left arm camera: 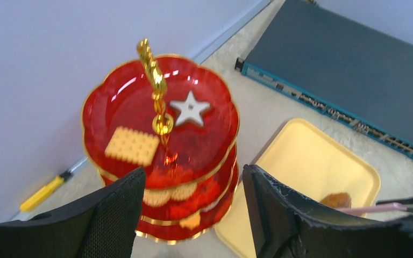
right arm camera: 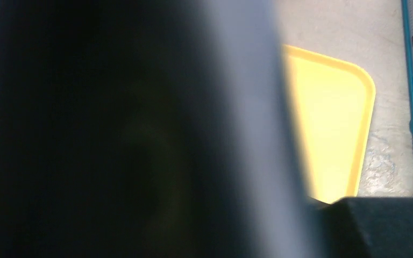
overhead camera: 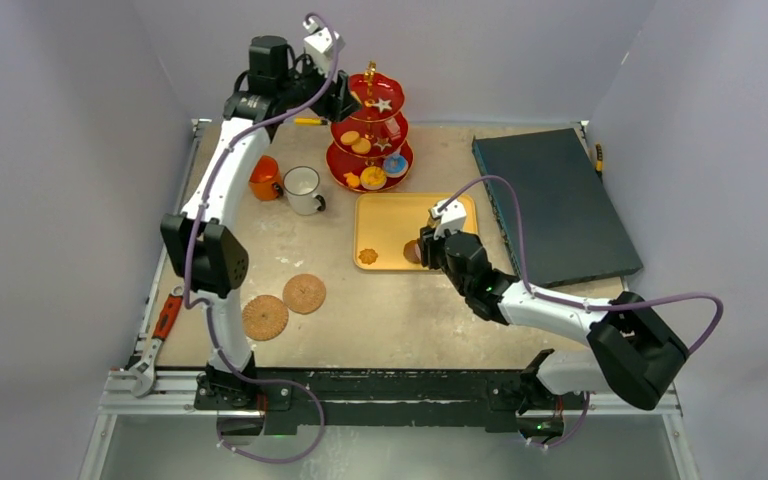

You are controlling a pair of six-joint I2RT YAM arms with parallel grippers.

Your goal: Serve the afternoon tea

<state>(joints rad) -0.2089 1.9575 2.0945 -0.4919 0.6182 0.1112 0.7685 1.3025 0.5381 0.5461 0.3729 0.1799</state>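
A: What's nearest?
B: Two round woven coasters lie side by side on the table (overhead camera: pixel 400 320). Beyond them the right gripper (overhead camera: pixel 426 250) hangs over the yellow tray (overhead camera: pixel 390 212), by a brown pastry (overhead camera: pixel 412 253). I cannot tell how its fingers stand.
A: And the stand?
B: The red three-tier stand (overhead camera: pixel 338 160) is at the far edge, upright, gold handle (overhead camera: pixel 370 72) pointing up. The left gripper (left arm camera: pixel 193 171) is beside the top tier, fingers wide and empty.

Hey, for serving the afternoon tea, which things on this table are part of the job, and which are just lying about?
Part of the job: red three-tier stand, orange mug, white mug, small biscuit on the yellow tray.

Lying about: dark flat box, yellow screwdriver, red-handled wrench.
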